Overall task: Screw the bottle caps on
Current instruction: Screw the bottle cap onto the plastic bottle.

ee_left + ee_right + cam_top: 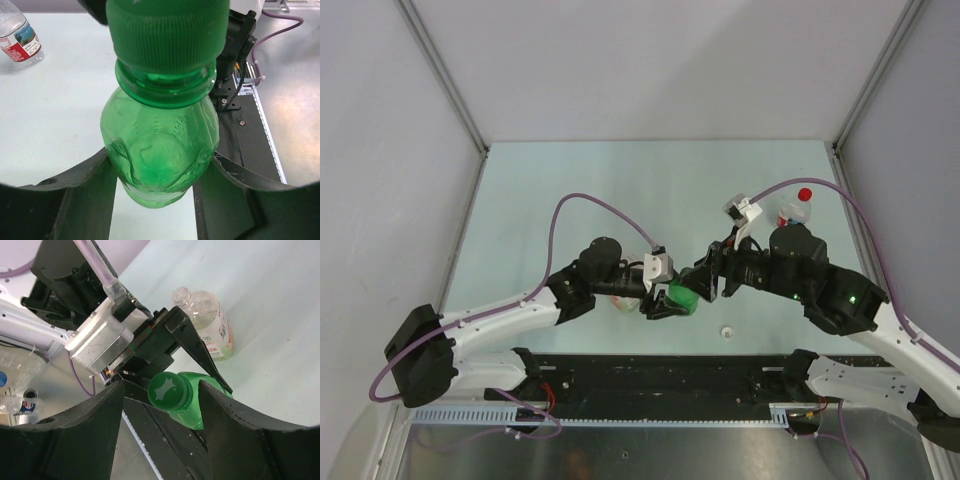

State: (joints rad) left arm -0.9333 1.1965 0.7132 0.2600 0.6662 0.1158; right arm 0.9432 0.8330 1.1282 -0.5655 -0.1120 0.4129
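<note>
My left pincer (161,159) pinches the green plastic bottle (159,127) by its body near the pale table's (620,180) front edge; my right pincer (161,387) stands spread, gaps either side of the ribbed green screw cap (169,391) on that bottle's neck. The cap's threads are hidden, so it seems seated, though I cannot tell how tightly.

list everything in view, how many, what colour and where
green bottle: 1, green, held in the left gripper
green cap: 1, green, on the green bottle's neck
white cap: 1, white, loose on the table near the front
small bottle: 1, clear, far right
red cap: 1, red, on the small bottle
wide bottle: 1, clear with orange label, uncapped, beside the left arm
table: 1, pale green
left gripper: 1, black, clamping the green bottle
right gripper: 1, black, open around the green cap
</note>
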